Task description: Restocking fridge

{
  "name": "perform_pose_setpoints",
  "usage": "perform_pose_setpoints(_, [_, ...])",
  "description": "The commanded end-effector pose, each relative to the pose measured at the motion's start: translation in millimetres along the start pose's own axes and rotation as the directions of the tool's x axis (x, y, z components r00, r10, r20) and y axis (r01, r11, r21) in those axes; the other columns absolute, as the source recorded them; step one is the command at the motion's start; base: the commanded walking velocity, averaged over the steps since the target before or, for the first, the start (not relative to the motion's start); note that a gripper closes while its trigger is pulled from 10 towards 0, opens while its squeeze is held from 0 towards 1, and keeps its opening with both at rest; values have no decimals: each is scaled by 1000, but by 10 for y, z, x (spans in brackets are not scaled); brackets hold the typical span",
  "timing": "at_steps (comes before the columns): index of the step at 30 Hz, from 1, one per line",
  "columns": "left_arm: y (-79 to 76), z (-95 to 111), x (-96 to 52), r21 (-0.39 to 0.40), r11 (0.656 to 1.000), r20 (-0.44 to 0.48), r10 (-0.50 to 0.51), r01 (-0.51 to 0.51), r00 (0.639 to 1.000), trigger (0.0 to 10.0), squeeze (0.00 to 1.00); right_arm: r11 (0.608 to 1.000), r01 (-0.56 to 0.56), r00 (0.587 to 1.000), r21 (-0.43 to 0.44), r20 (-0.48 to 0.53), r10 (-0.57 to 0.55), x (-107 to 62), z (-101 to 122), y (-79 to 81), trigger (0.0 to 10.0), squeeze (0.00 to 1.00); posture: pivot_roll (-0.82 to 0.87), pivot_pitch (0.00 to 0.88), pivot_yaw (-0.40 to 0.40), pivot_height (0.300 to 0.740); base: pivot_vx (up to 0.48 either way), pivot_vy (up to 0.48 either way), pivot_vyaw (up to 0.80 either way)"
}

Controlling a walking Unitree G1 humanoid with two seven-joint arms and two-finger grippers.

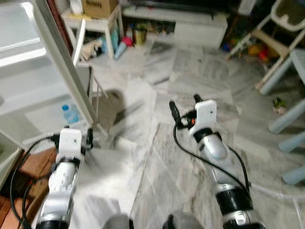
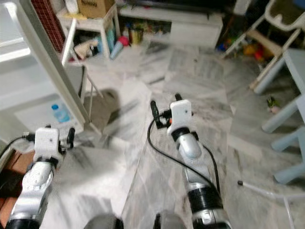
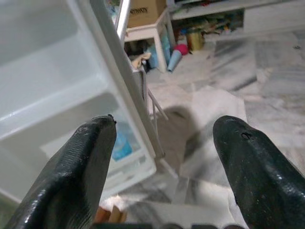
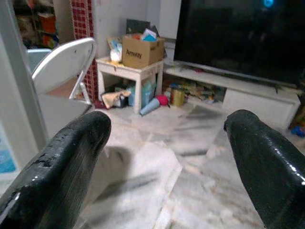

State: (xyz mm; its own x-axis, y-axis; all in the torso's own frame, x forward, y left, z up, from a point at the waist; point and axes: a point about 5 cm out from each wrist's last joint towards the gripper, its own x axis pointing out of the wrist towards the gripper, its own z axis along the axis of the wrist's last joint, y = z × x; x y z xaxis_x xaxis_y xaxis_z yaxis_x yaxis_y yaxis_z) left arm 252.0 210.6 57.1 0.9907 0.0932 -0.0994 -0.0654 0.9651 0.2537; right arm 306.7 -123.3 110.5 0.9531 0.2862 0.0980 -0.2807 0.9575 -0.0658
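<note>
Your left gripper (image 3: 162, 167) holds its jaws spread and empty, aimed at the open white fridge door (image 1: 62, 62), likely approaching. Ahead of those jaws, the door's lower shelf (image 3: 128, 164) carries a blue-capped clear plastic bottle (image 1: 70, 113). Your right gripper (image 4: 167, 157), jaws also spread and empty, faces the TV stand across the room.

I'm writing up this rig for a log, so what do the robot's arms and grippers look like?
Both arms are silver with black joint bands. Each wrist carries a white boxy housing and a looping black cable. The left gripper and right gripper each have two long, rounded black fingers. A small red-orange spot shows at the right wrist.
</note>
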Motion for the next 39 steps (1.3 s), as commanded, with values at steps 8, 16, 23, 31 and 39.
perform_pose_setpoints(8, [-103, -18, 11, 5, 1000, -11, 1, -1, 1000, 10000, 0, 1000, -20, 1000, -19, 3, 20, -12, 2, -22, 10000, 0, 87, 42, -9, 740, 470, 0, 716])
perform_pose_setpoints(16, [-111, -20, 24, 6, 1000, -17, 14, -14, 1000, 10000, 0, 999, -34, 999, -21, 5, 34, 7, 5, -3, 10000, 0, 91, 42, -9, 740, 423, -101, 702])
perform_pose_setpoints(23, [-122, -43, 26, 3, 1000, -32, 15, -15, 999, 10000, 0, 998, -57, 998, -13, -5, 57, 10, -22, 33, 10000, 0, 94, 50, -8, 740, 240, -371, 657])
perform_pose_setpoints(31, [-160, -47, 20, 14, 1000, -41, 1, -1, 999, 10000, 0, 998, -64, 997, 6, -33, 64, 21, -72, 44, 10000, 0, 99, 49, -8, 740, 0, -479, 52])
perform_pose_setpoints(39, [-155, -40, 24, 24, 1000, -37, 5, -4, 999, 10000, 0, 992, -125, 992, -8, -13, 125, 19, -55, 113, 10000, 0, 98, 47, -7, 740, 0, -480, 188])
